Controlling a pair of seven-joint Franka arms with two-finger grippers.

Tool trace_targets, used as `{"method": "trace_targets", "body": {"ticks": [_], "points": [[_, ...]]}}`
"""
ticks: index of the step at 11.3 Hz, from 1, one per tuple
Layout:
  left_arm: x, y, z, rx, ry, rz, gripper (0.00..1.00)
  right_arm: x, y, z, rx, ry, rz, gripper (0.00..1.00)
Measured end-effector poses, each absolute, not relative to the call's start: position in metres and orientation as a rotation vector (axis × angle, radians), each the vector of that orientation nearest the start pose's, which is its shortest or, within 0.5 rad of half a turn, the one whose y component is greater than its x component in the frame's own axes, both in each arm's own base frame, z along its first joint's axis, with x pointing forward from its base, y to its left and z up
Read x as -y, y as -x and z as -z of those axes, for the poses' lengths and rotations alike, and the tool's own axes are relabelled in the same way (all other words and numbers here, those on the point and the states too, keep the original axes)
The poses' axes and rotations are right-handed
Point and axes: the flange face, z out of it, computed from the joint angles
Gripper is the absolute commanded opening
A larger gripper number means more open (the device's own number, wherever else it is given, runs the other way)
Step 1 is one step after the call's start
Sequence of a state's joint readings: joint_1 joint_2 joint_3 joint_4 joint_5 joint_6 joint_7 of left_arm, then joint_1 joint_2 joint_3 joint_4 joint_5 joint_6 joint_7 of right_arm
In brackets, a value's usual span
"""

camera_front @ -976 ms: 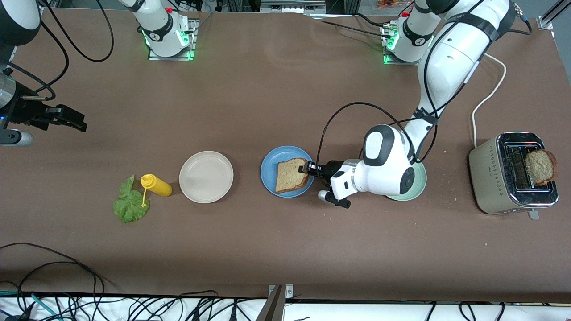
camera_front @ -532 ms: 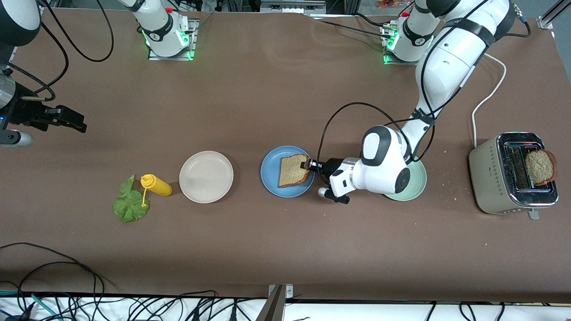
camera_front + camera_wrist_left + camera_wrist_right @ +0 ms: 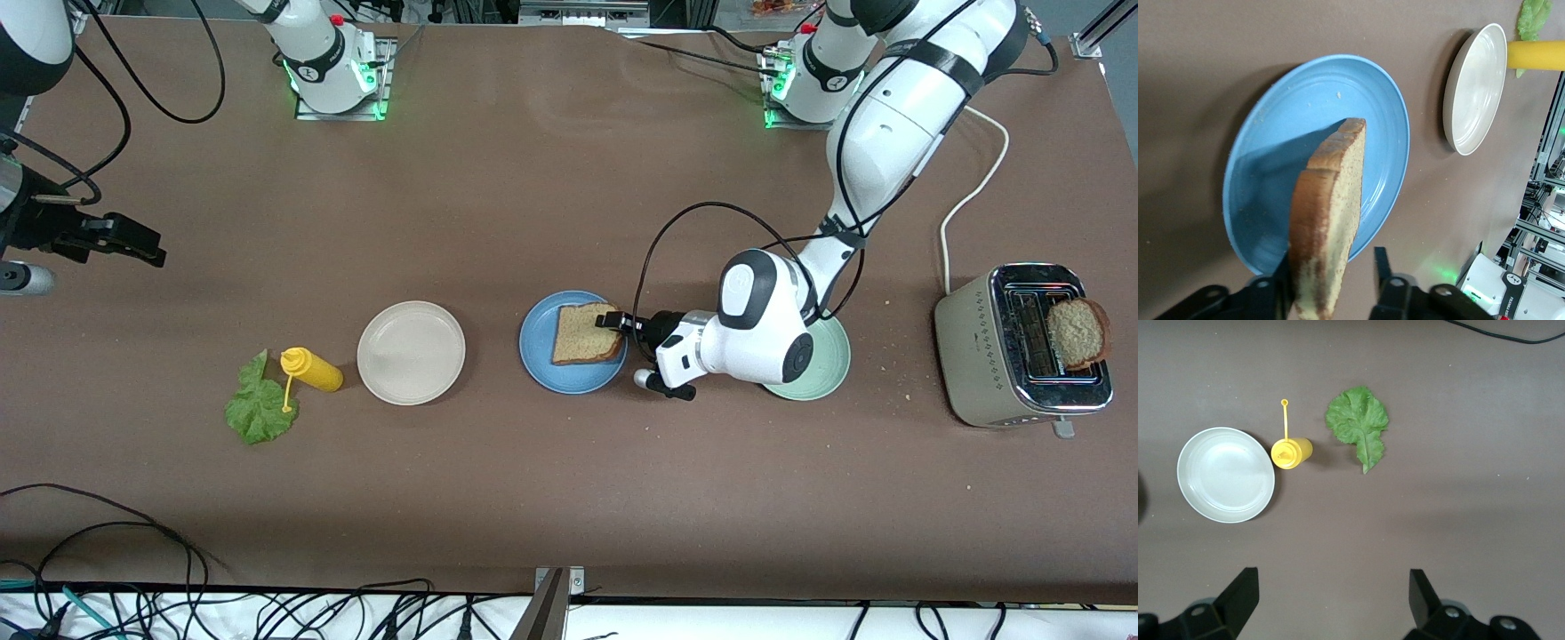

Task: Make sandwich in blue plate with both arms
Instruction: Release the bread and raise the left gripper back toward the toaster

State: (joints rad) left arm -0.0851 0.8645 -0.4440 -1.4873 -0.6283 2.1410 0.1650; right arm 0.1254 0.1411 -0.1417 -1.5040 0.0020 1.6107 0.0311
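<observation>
A brown bread slice (image 3: 582, 334) rests over the blue plate (image 3: 542, 356), its crust end raised between the fingers of my left gripper (image 3: 613, 324). In the left wrist view the slice (image 3: 1331, 200) shows edge-on above the blue plate (image 3: 1305, 113). One finger touches it and the other stands apart, so my left gripper (image 3: 1331, 263) is open. The green lettuce leaf (image 3: 260, 409) lies flat toward the right arm's end of the table. My right gripper (image 3: 133, 244) waits open and empty, high over that end; its wrist view shows the gripper (image 3: 1331, 587) and the lettuce leaf (image 3: 1358, 423).
A yellow squeeze bottle (image 3: 311, 369) lies beside the lettuce, next to a cream-white plate (image 3: 411, 352). A mint-green plate (image 3: 818, 380) sits under the left arm's wrist. A toaster (image 3: 1013, 356) at the left arm's end carries a second bread slice (image 3: 1077, 332).
The left gripper's jaws have come apart from the bread slice. The slice has shifted a little farther from the front camera on the blue plate. The right gripper has drifted slightly outward.
</observation>
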Motion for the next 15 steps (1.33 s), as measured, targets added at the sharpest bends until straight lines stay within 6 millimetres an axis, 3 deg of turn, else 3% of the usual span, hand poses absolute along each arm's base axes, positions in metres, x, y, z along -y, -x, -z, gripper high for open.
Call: {"method": "trace_targets", "body": {"ticks": [3,7,11,15], "points": [[0.309,-0.635,-0.205,0.267,-2.383,0.337,1.0,0.008,-0.6,-0.576,-0.085,3.159,-0.058,1.0],[0.27,-0.652,-0.251,0.405,-2.507,0.27,1.0,0.01,-0.601,-0.575,-0.091,3.159,-0.061,1.0],[0.187,-0.67,-0.344,0.517,-2.691,0.204,1.0,0.011,-0.601,-0.575,-0.092,3.158,-0.063,1.0],[0.115,-0.648,-0.464,0.539,-2.84,0.247,1.0,0.01,-0.602,-0.569,-0.089,3.158,-0.081,1.0]]}}
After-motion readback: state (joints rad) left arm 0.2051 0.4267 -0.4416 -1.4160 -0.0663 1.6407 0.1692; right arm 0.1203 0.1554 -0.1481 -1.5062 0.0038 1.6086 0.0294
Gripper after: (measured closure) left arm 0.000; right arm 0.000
